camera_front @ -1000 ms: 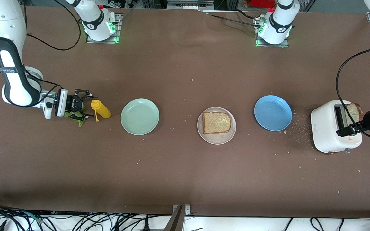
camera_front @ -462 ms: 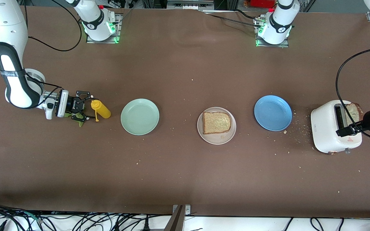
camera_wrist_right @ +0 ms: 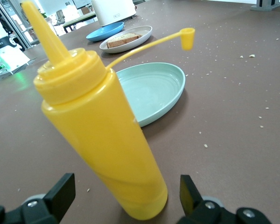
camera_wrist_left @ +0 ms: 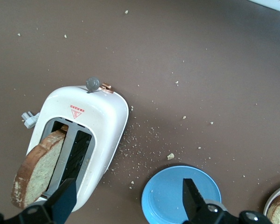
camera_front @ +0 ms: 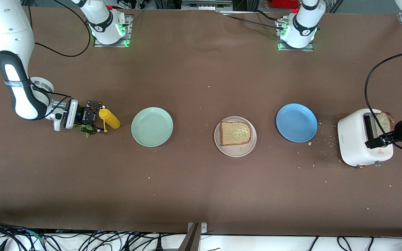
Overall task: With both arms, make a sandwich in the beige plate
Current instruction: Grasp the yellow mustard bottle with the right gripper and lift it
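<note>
The beige plate (camera_front: pixel 235 150) lies mid-table with one toasted bread slice (camera_front: pixel 235 133) on it. A second bread slice (camera_front: pixel 384 120) sticks up from a slot of the white toaster (camera_front: pixel 356 143) and shows in the left wrist view (camera_wrist_left: pixel 37 172). A green lettuce leaf (camera_front: pixel 87 131) lies on the table, mostly hidden under my right gripper (camera_front: pixel 95 118). That gripper is open and low at the table, its fingers (camera_wrist_right: pixel 60 191) either side of a yellow squeeze bottle (camera_wrist_right: pixel 102 135). My left gripper (camera_front: pixel 375 141) is open and empty over the toaster (camera_wrist_left: pixel 84 135).
A mint-green plate (camera_front: pixel 152 126) lies between the yellow bottle (camera_front: pixel 110 119) and the beige plate. A blue plate (camera_front: pixel 296 122) lies between the beige plate and the toaster. Crumbs are scattered around the toaster. The bottle's tethered cap (camera_wrist_right: pixel 187 38) hangs out sideways.
My right gripper has moved closer to the yellow bottle, over the lettuce leaf. The left arm, the plates and the bread have not moved.
</note>
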